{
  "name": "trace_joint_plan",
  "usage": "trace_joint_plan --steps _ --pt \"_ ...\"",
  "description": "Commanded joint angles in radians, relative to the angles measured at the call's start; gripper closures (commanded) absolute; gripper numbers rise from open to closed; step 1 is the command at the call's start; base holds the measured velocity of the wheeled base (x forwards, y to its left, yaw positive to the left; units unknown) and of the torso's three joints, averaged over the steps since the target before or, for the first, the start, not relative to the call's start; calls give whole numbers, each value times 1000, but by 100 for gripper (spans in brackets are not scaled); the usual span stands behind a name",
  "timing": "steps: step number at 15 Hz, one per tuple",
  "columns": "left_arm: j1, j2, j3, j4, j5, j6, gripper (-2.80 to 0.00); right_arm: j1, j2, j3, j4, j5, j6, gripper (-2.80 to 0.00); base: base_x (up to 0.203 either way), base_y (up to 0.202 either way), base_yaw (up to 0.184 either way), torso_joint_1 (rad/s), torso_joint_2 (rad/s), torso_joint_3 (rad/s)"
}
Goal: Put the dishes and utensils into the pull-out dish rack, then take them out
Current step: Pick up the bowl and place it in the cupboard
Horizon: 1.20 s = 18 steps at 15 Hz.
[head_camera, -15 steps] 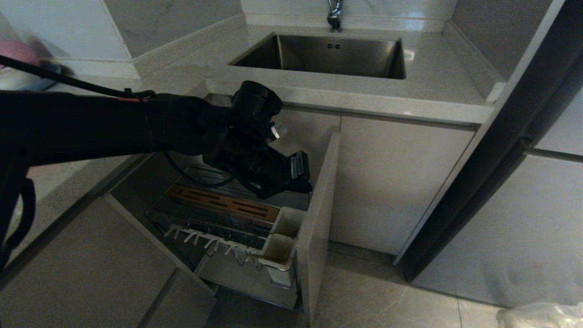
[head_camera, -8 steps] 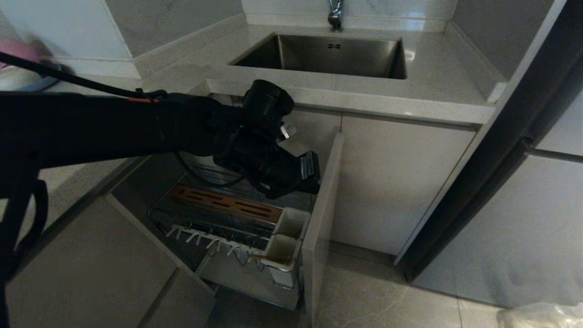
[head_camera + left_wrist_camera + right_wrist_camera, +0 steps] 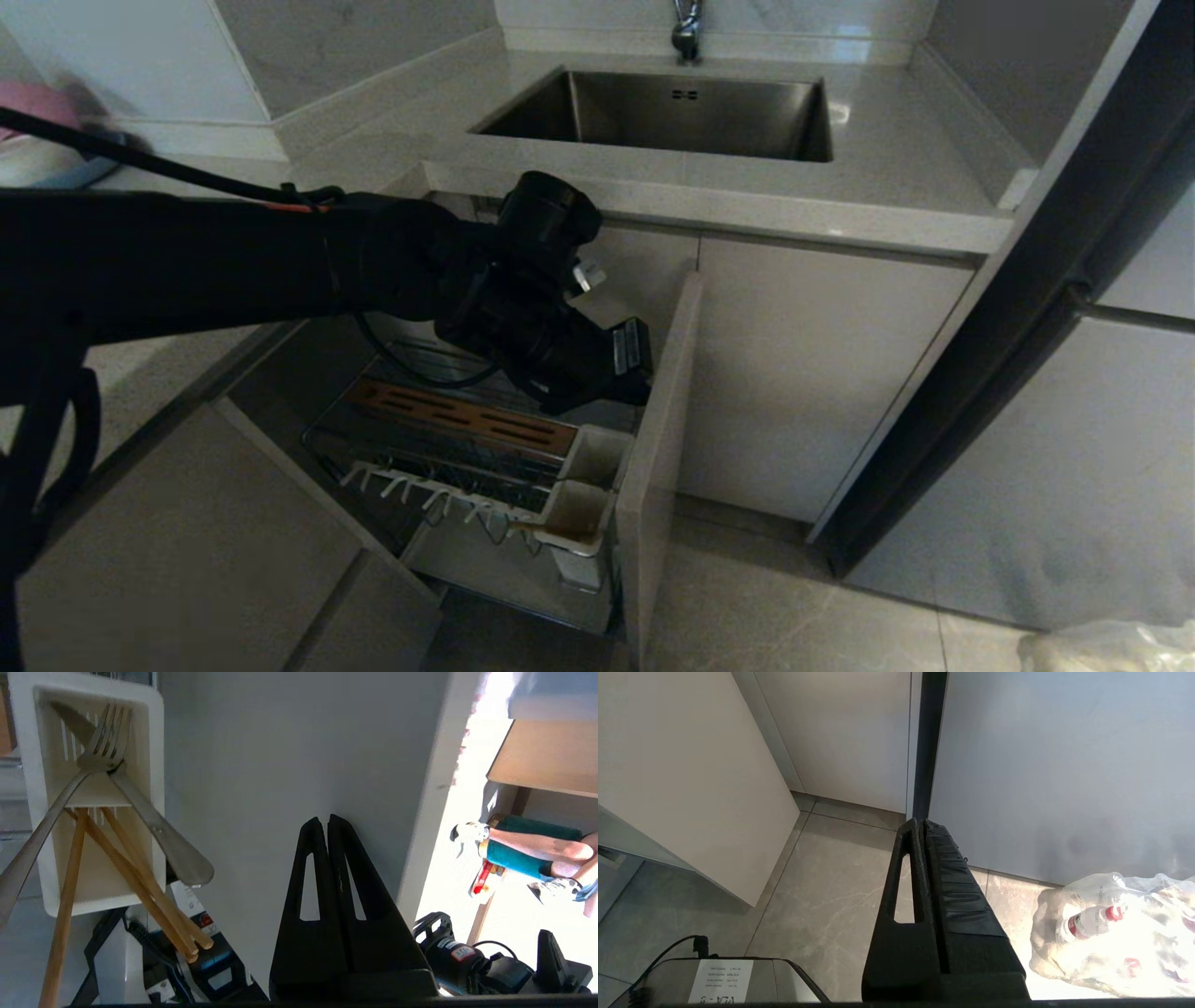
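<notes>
The pull-out dish rack [image 3: 448, 467] stands drawn out under the counter, showing its brown slotted strip [image 3: 457, 420], white pegs and beige front panel [image 3: 658, 439]. Two white cups [image 3: 583, 485] sit against the panel. In the left wrist view the cups hold the utensils: wooden chopsticks [image 3: 135, 877] in one, a fork [image 3: 105, 732] and another grey metal piece [image 3: 180, 856] in the other. My left gripper [image 3: 637, 378] [image 3: 324, 819] is shut and empty, close to the panel's inner face. My right gripper [image 3: 920, 821] hangs shut over the floor. I cannot make out the dishes.
The sink [image 3: 672, 112] and counter lie behind the rack. Blurred pink and pale crockery [image 3: 42, 131] sits far left on the counter. A tall dark-edged door [image 3: 1027, 327] stands to the right. A plastic bag of bottles [image 3: 1111, 933] lies on the floor. A person's legs [image 3: 528, 851] show beyond the panel.
My left gripper has shifted a little to the right, nearer the front panel. It stays shut. The right arm has kept still.
</notes>
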Motion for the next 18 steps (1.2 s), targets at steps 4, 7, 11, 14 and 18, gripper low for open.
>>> trace_joint_plan --steps 4,7,11,14,18 --pt "91 -25 37 5 57 -4 0 0 0 0 1 0 -1 0 0 0 0 0 0 0" --pt "165 -79 67 5 85 -2 0 0 0 0 1 0 0 0 0 0 0 0 0 0" --pt "249 -207 114 5 107 1 0 0 0 0 1 0 0 0 0 0 0 0 0 0" --pt "307 -344 140 6 155 4 0 0 0 0 1 0 -1 0 0 0 0 0 0 0" --pt "357 -563 158 19 264 7 0 0 0 0 1 0 0 0 0 0 0 0 0 0"
